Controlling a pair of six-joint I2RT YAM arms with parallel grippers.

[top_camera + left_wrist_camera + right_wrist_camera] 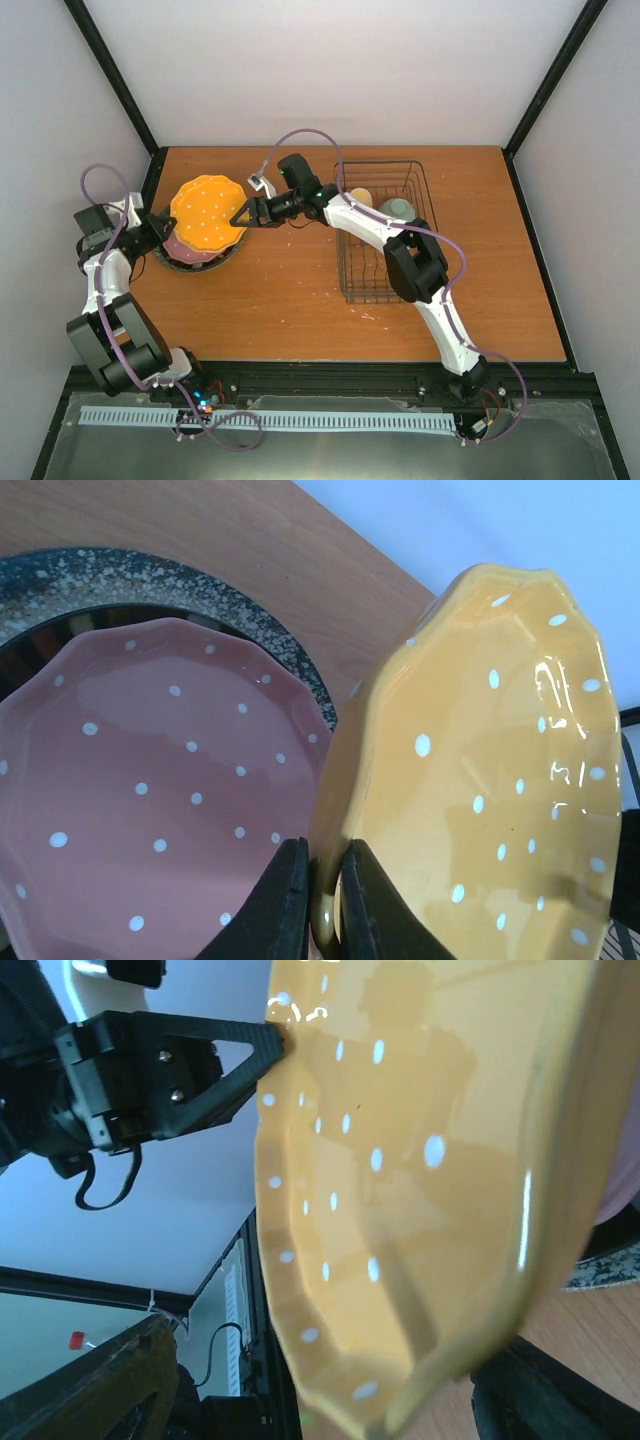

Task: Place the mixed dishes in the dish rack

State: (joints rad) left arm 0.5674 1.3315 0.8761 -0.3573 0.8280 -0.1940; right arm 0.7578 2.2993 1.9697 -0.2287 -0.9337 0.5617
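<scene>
Two grippers meet at one dish: a glossy, scalloped, white-dotted orange-yellow plate at the far left of the brown wooden table. The left gripper has its black jaws pinched together on the plate's left rim. The left wrist view shows that rim squeezed between the two fingers, with the plate tilted up and its dotted face turned to the camera.

The right gripper reaches across to the opposite rim, and its jaws stand wide apart. In the right wrist view one finger lies at the lower left and the other at the lower right. The plate's edge passes between them, and neither finger visibly presses on it. At the top of that view, the left gripper's triangular finger touches the far rim.

Beneath the raised orange-yellow plate lies a round maroon-pink plate with white dots, resting inside a larger grey speckled plate with a dark rim. Whether the yellow plate's lower edge touches the pink one I cannot tell.

Well apart, at the right of the table, stands the rectangular dish rack of thin dark wire. At its far end sit a yellow mug and, just beside it to the right, a small pale green bowl. The right arm crosses above the rack.
</scene>
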